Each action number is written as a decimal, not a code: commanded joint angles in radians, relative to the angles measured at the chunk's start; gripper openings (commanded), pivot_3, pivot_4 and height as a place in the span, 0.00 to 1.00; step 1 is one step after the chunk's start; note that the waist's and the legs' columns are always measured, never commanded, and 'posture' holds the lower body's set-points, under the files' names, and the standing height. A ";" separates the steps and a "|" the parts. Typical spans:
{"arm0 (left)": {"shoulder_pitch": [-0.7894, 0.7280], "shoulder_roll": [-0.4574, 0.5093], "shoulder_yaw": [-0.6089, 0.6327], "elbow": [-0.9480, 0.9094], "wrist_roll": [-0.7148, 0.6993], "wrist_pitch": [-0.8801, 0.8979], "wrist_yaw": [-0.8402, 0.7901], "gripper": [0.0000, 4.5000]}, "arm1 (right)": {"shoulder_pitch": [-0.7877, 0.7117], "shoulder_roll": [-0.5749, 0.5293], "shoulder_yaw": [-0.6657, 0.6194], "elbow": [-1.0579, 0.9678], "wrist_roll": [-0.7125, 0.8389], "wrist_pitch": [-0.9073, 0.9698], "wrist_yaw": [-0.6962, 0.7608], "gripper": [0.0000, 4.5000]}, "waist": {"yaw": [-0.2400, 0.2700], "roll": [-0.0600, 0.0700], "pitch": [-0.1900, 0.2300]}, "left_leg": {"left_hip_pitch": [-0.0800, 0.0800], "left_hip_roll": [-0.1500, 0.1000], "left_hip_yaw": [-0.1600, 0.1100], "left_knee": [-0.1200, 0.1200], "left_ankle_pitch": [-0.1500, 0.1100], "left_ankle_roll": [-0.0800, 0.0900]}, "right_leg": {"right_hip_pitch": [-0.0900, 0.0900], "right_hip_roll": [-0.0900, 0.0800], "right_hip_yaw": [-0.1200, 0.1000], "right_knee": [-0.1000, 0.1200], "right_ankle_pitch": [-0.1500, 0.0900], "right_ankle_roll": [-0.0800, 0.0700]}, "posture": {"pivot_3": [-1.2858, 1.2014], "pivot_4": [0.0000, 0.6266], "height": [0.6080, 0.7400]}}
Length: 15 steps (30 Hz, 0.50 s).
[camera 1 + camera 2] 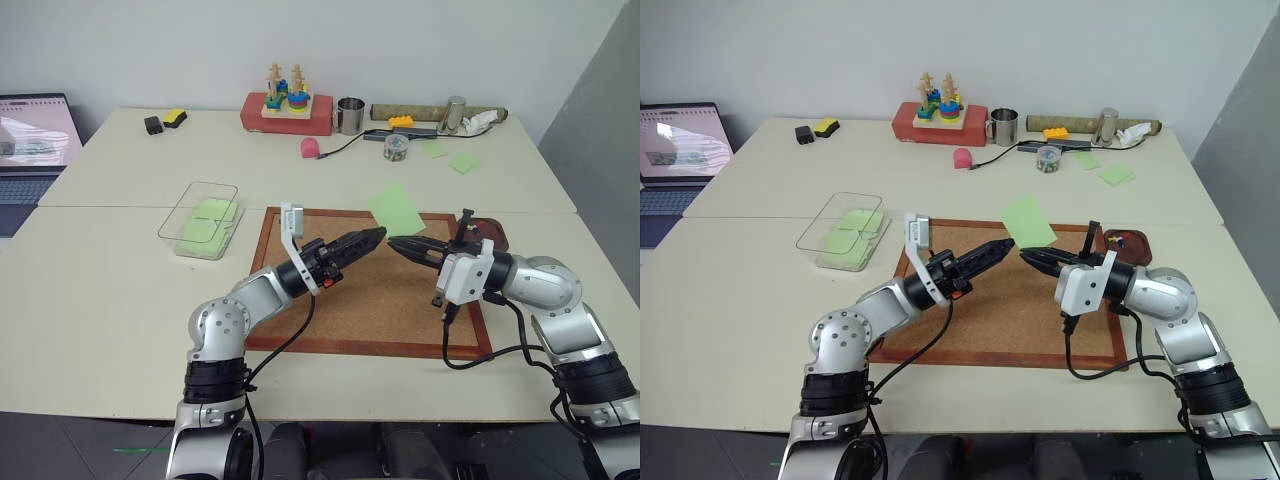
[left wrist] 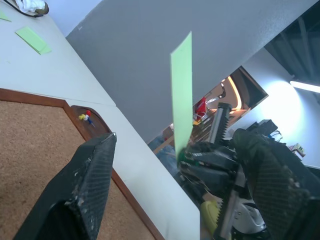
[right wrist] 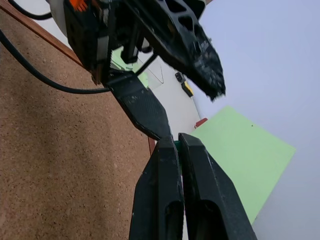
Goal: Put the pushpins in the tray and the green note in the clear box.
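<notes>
The green note (image 1: 397, 207) stands upright above the corkboard's far edge, pinched at its lower corner by my right gripper (image 1: 395, 242), which is shut on it. A tiny green speck sits at those fingertips; what it is I cannot tell. My left gripper (image 1: 372, 236) points at the right one, tip to tip, with its fingers (image 2: 90, 185) open on either side of the note and not touching it. The brown tray (image 1: 1137, 246) lies by the corkboard's far right corner with small coloured pushpins (image 2: 86, 117) in it. The clear box (image 1: 200, 220), left of the board, holds green paper.
The wood-framed corkboard (image 1: 370, 300) lies under both grippers. At the table's back are a red box with a stacking toy (image 1: 285, 110), a metal cup (image 1: 350, 115), a pink object (image 1: 310, 147) and loose green notes (image 1: 463, 162). A laptop (image 1: 30, 140) sits far left.
</notes>
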 commanded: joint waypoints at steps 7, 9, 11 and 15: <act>-0.033 -0.030 -0.019 0.028 0.022 -0.062 -0.035 0.40 | -0.007 0.002 0.009 -0.061 0.019 -0.003 -0.003 0.00 | 0.000 0.000 0.000 | 0.000 0.000 0.000 0.000 0.000 0.000 | 0.000 0.000 0.000 0.000 0.000 0.000 | 0.52 0.24 1.00; -0.035 -0.032 -0.020 0.032 0.024 -0.068 -0.035 0.32 | -0.004 0.005 0.014 -0.067 0.018 0.000 -0.003 0.00 | 0.000 0.000 0.000 | 0.000 0.000 0.000 0.000 0.000 0.000 | 0.000 0.000 0.000 0.000 0.000 0.000 | 0.52 0.24 1.00; -0.037 -0.033 -0.020 0.033 0.024 -0.071 -0.037 0.22 | -0.002 0.007 0.019 -0.074 0.019 0.003 -0.003 0.00 | 0.000 0.000 0.000 | 0.000 0.000 0.000 0.000 0.000 0.000 | 0.000 0.000 0.000 0.000 0.000 0.000 | 0.52 0.24 1.00; -0.038 -0.038 -0.026 0.035 0.024 -0.077 -0.039 0.06 | 0.003 0.004 0.022 -0.080 0.022 0.004 -0.003 0.00 | 0.000 0.000 0.000 | 0.000 0.000 0.000 0.000 0.000 0.000 | 0.000 0.000 0.000 0.000 0.000 0.000 | 0.52 0.24 1.00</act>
